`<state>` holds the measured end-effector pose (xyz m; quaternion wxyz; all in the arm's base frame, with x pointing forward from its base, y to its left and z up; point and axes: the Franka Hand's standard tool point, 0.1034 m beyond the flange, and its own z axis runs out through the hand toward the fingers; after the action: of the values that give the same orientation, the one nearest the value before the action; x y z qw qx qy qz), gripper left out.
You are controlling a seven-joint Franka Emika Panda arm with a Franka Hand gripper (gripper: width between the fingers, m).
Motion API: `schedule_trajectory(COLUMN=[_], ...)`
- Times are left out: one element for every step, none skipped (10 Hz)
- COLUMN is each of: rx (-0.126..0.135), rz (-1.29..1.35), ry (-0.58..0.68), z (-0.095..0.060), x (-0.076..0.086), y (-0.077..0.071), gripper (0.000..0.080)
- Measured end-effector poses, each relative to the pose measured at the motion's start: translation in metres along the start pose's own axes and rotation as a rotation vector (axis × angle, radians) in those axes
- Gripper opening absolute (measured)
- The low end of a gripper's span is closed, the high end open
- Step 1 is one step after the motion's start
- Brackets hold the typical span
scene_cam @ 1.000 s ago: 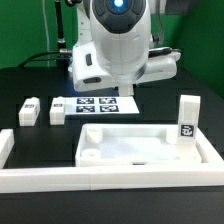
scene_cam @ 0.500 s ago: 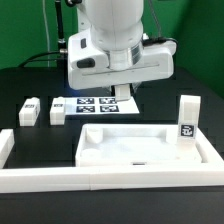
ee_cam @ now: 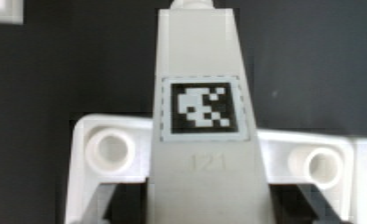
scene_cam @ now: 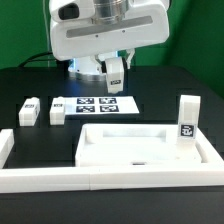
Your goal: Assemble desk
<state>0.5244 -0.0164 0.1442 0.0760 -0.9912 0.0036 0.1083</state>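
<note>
My gripper (scene_cam: 113, 72) hangs above the back of the table and is shut on a white leg (scene_cam: 114, 78) with a square tag. In the wrist view the leg (ee_cam: 201, 105) runs long between the dark fingers (ee_cam: 127, 198), gripper (ee_cam: 210, 196). Beyond it lies the rimmed white tabletop (ee_cam: 112, 150), with a round hole on each side of the leg. In the exterior view the tabletop (scene_cam: 140, 147) lies flat at the front. Two legs (scene_cam: 29, 111) (scene_cam: 57, 111) lie at the exterior view's left. One leg (scene_cam: 187, 118) stands at the tabletop's right edge.
The marker board (scene_cam: 95, 106) lies flat behind the tabletop, below the gripper. Long white L-shaped rails (scene_cam: 110, 178) border the tabletop in front and at both sides. A green backdrop stands behind the black table.
The arm's wrist has risen and shifted toward the exterior view's left. The held leg, mostly hidden behind the arm before, now shows below it.
</note>
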Motion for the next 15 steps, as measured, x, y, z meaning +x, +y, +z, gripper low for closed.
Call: schedule_trajectory(rx=[-0.007, -0.021, -0.025, -0.005, 0.032, 0.042, 0.044, 0.023, 0.0, -0.015, -0.046, -0.083, -0.105, -0.132, -0.162], rz=[0.002, 0.005, 0.01, 0.003, 0.013, 0.017, 0.032, 0.041, 0.046, 0.052, 0.053, 0.054, 0.051, 0.033, 0.025], ry=[0.04, 0.118, 0.151, 0.187, 0.244, 0.277, 0.339, 0.398, 0.467, 0.505, 0.588, 0.66, 0.695, 0.731, 0.774], z=[0.0, -0.002, -0.003, -0.018, -0.041, -0.056, -0.065, -0.063, -0.062, -0.061, -0.065, -0.064, -0.063, -0.071, -0.079], x=[-0.001, 0.004, 0.004, 0.013, 0.03, 0.038, 0.045, 0.046, 0.047, 0.046, 0.05, 0.049, 0.048, 0.055, 0.059], y=[0.001, 0.004, 0.006, 0.007, 0.006, 0.002, 0.003, 0.008, 0.012, 0.014, 0.02, 0.026, 0.03, 0.037, 0.046], gripper=[0.029, 0.029, 0.029, 0.029, 0.029, 0.029, 0.029, 0.029, 0.029, 0.029, 0.029, 0.029, 0.029, 0.029, 0.029])
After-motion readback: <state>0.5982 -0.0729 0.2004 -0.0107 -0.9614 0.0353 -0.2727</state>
